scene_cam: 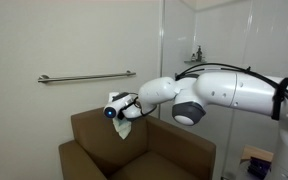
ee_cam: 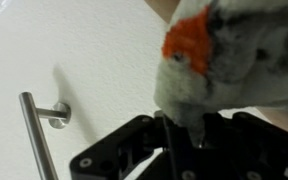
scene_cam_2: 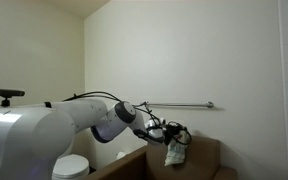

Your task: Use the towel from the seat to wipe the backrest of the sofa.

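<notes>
Over the boxy tan-brown upholstered sofa (scene_cam: 184, 155), a white robot arm (scene_cam: 224, 92) dangles the small whitish cloth towel (scene_cam: 124, 128) near the top of the brown backrest (scene_cam: 89, 125), jaws clenched on it. Good wiping likely needs firm contact and sideways strokes.

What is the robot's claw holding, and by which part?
The gripper pinches the small whitish cloth towel by its upper end; the rest hangs down by the brown upholstered backrest.

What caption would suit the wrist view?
Shut gripper clutching the towel, orange patch showing, before a white wall with a metal rail at left.
</notes>
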Tool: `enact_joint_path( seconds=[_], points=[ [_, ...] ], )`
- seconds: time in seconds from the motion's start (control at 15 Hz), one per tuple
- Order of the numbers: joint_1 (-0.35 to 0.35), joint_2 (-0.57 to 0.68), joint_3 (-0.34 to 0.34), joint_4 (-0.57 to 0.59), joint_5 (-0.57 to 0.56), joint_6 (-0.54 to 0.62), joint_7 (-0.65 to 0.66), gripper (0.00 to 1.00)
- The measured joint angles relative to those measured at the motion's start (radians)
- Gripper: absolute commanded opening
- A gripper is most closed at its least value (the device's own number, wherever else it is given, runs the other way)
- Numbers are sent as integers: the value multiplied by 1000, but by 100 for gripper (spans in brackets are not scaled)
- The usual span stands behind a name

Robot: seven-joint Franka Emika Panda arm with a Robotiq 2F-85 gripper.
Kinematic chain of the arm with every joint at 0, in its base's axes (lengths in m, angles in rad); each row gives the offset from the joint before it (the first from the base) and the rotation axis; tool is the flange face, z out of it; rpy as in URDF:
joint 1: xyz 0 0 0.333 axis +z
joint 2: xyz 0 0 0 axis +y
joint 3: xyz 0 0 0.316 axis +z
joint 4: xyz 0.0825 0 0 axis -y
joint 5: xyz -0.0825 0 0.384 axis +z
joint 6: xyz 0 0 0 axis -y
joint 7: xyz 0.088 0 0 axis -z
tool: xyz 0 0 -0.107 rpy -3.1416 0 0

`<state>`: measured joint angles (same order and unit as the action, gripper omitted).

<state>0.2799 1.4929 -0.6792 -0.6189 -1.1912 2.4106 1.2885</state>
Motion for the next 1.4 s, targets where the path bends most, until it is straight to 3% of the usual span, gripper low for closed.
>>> enact_joint_path(
  seconds=[0.33, 0.67, 1.0, 1.4],
  points=[
    [-122, -1, 80, 32, -137, -99, 9, 6],
    [-179, 1, 242, 37, -157, -148, 9, 6],
    [-142, 0, 388, 42, -152, -157, 9, 6],
    [-13, -5, 460, 77, -151, -149, 9, 6]
  ],
)
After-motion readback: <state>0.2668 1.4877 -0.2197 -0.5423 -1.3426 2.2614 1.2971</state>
